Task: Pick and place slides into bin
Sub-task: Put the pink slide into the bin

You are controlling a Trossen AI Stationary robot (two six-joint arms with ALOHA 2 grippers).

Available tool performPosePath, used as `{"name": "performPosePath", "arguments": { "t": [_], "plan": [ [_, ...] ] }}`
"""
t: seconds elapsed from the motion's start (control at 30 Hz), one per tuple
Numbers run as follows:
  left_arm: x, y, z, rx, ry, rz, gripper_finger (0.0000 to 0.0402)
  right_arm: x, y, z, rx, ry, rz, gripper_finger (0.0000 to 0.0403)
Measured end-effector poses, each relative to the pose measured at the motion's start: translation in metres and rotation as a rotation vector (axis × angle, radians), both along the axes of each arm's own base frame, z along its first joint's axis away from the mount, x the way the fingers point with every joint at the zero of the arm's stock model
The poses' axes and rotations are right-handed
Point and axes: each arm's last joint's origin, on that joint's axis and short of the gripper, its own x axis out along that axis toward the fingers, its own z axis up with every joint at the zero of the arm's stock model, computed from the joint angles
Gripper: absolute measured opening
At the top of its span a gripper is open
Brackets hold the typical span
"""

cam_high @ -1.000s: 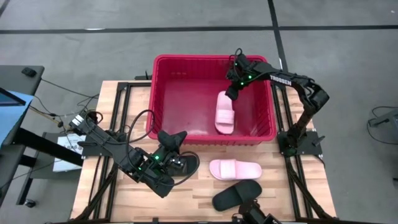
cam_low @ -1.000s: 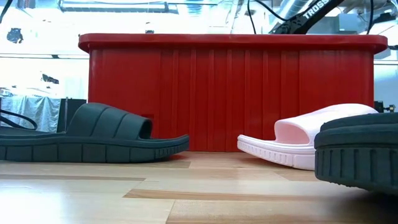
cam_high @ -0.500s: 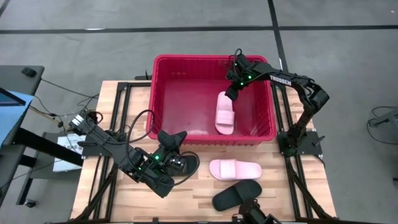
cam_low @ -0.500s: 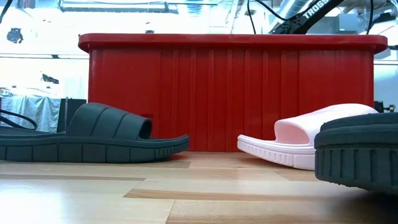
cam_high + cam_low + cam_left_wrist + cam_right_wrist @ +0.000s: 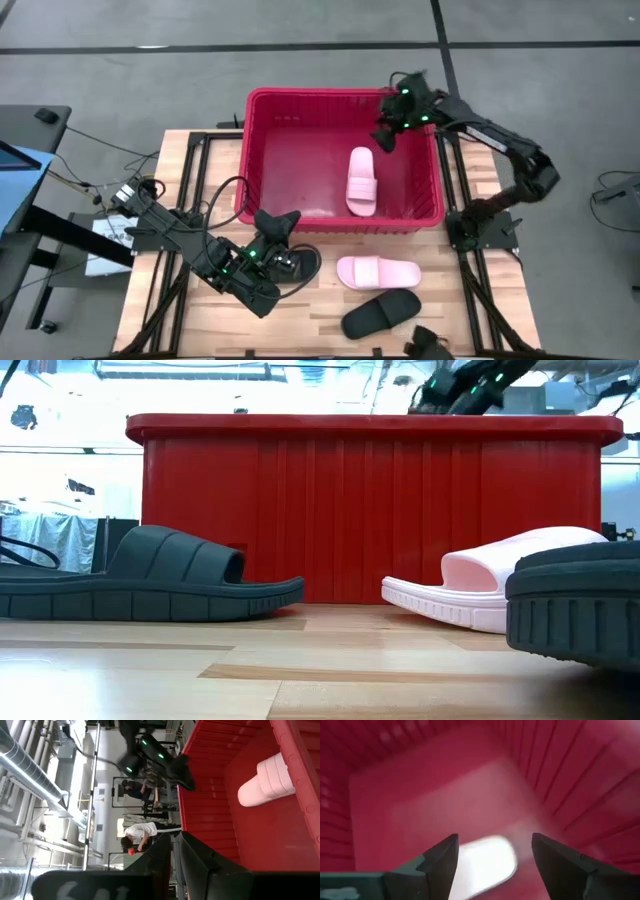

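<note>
Right gripper (image 5: 386, 133) risen off the pink slide (image 5: 361, 181) in the bin (image 5: 262, 158), jaws wide, empty, left gripper (image 5: 283, 255) pinched shut.

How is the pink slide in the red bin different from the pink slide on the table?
The pink slide in the bin lies inside the red bin; the pink slide on the table rests on the wooden table. In the high view, the first points lengthwise away from the table's front edge, the second lies crosswise. Both are pale pink, each with one wide strap.

a person (image 5: 136, 836) bends over beyond the wooden table (image 5: 455, 300).
</note>
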Motion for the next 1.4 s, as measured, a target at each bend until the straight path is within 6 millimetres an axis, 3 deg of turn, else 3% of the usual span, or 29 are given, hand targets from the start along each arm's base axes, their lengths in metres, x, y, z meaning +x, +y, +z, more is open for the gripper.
{"name": "performPosePath", "arguments": {
  "t": [0.3, 0.5, 0.87, 1.27, 1.4],
  "plan": [
    [0.0, 0.0, 0.0, 0.0, 0.0, 0.001, 0.0034, -0.048, 0.062, 0.083, -0.268, -0.289, 0.036, 0.0245],
    [0.0, 0.0, 0.0, 0.001, 0.0, 0.001, 0.0034, -0.066, 0.105, 0.106, -0.32, -0.4, 0.115, 0.0245],
    [0.0, 0.0, 0.0, -0.005, -0.007, 0.002, 0.0034, -0.084, 0.158, 0.109, -0.184, -0.426, 0.287, 0.0245],
    [0.0, 0.0, 0.0, 0.003, -0.012, 0.011, 0.0034, -0.084, 0.197, 0.095, 0.106, -0.311, 0.45, 0.0245],
    [-0.002, 0.001, 0.003, -0.006, -0.09, 0.055, 0.0034, -0.086, 0.213, 0.09, 0.156, -0.252, 0.471, 0.0241]
  ]
}}
